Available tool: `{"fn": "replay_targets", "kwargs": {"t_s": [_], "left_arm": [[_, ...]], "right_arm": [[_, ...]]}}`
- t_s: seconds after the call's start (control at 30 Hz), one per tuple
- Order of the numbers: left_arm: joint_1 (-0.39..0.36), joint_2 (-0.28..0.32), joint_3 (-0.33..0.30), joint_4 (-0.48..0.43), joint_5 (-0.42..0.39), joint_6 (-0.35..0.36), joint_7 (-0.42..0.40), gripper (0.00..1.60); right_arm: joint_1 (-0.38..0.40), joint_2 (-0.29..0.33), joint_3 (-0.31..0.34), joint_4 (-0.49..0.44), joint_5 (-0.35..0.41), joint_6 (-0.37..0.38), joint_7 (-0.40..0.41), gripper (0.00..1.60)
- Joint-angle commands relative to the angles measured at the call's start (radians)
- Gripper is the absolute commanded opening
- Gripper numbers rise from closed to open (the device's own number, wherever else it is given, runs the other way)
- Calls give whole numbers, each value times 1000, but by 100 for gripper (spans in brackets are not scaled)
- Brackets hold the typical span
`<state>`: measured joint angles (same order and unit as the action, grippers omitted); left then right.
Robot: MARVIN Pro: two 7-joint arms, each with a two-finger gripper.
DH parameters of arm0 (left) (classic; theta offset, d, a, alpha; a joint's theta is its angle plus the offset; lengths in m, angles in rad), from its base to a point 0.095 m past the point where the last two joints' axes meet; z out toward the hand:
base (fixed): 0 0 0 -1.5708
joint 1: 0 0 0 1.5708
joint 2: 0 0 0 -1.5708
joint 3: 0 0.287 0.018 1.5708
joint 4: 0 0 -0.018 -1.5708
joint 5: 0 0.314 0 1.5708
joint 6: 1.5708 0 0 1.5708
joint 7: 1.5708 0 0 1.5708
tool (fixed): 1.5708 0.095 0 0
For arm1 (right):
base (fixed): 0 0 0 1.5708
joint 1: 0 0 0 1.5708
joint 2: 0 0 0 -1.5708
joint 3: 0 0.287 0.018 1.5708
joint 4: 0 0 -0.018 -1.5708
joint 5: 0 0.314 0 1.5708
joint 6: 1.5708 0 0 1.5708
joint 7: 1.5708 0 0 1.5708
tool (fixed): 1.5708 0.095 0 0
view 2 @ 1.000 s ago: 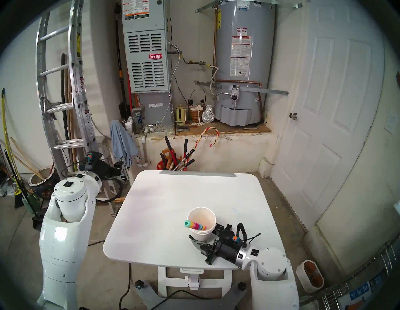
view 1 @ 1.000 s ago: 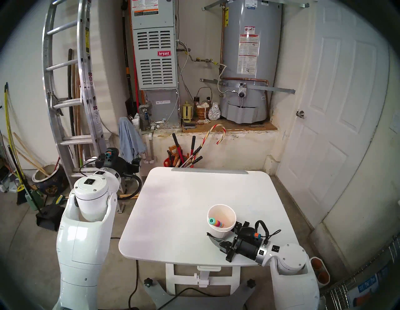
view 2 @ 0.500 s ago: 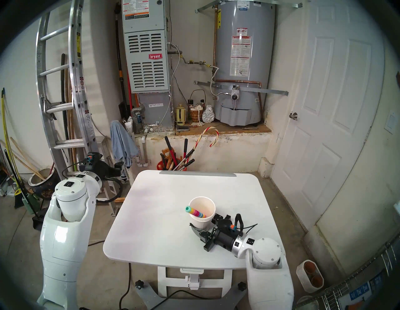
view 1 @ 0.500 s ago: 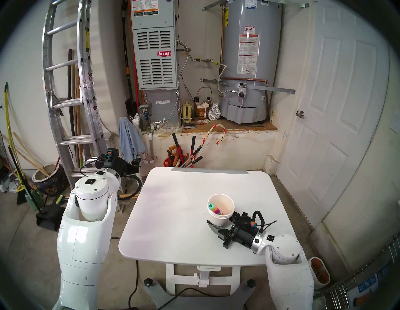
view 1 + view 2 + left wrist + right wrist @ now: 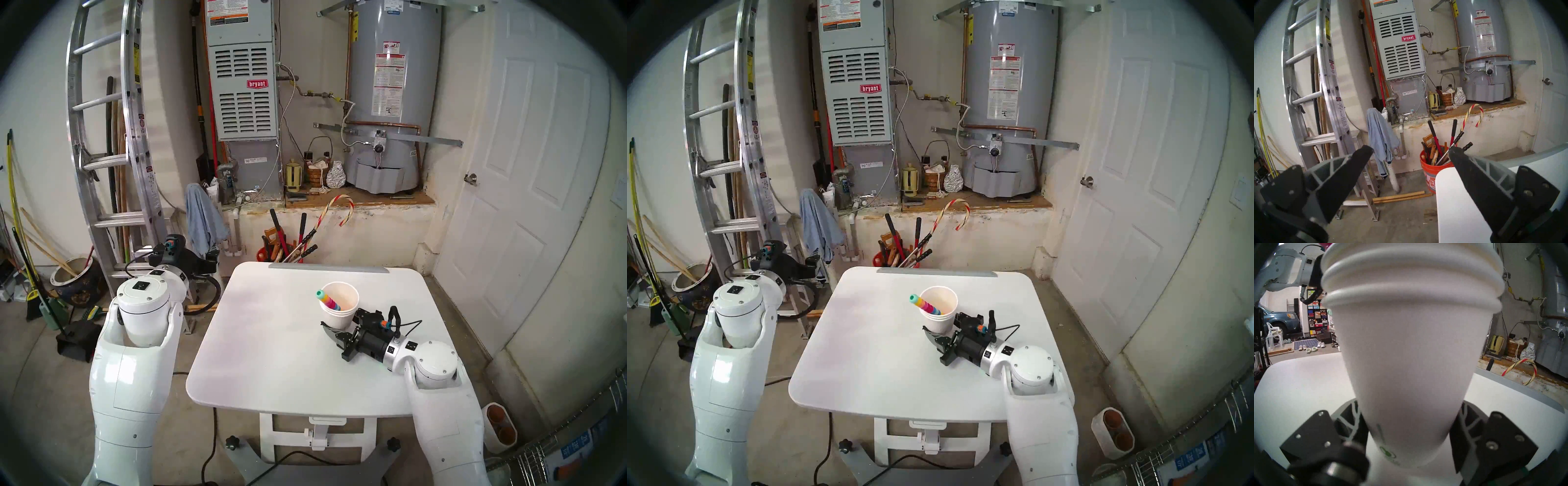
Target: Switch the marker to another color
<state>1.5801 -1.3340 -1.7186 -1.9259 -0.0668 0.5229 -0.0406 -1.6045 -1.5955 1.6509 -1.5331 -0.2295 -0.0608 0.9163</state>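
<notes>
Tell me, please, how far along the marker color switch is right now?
Early. Done: the right gripper has its jaws closed on the stacked paper cups. In hand: the cups, with the marker leaning inside, untouched. Left: the left gripper, open beside the table, must take the marker and swap segments.

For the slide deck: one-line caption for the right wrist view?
Right gripper clamped low on a stack of white paper cups above the white table.

Concrete floor (image 5: 40, 390), white door (image 5: 529, 169), grey furnace (image 5: 242, 91), ladder (image 5: 112, 135)
</notes>
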Motion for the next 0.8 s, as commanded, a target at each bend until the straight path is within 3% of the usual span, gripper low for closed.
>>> {"fn": "replay_targets", "kwargs": {"t_s": [0.0,0.13,0.3,0.33,0.4,0.77], "left_arm": [[1,3,-15,-4,-5,-5,-2,160],[0,5,-24,4,-8,-6,-4,160],[-2,8,-33,11,-15,-9,-9,160],[-2,9,-37,14,-17,-10,-11,160],[-2,10,-39,17,-19,-10,-13,160],[-9,21,-52,57,-36,-23,-45,160]], "right_arm": [[118,-16,-55,16,0,22,-57,40],[150,-22,-88,39,-2,37,-83,49],[199,-34,-124,96,-7,50,-109,46],[263,-55,-122,164,-19,57,-101,46],[223,-42,-138,134,-7,53,-125,45],[318,-85,-144,300,4,34,-145,49]]}}
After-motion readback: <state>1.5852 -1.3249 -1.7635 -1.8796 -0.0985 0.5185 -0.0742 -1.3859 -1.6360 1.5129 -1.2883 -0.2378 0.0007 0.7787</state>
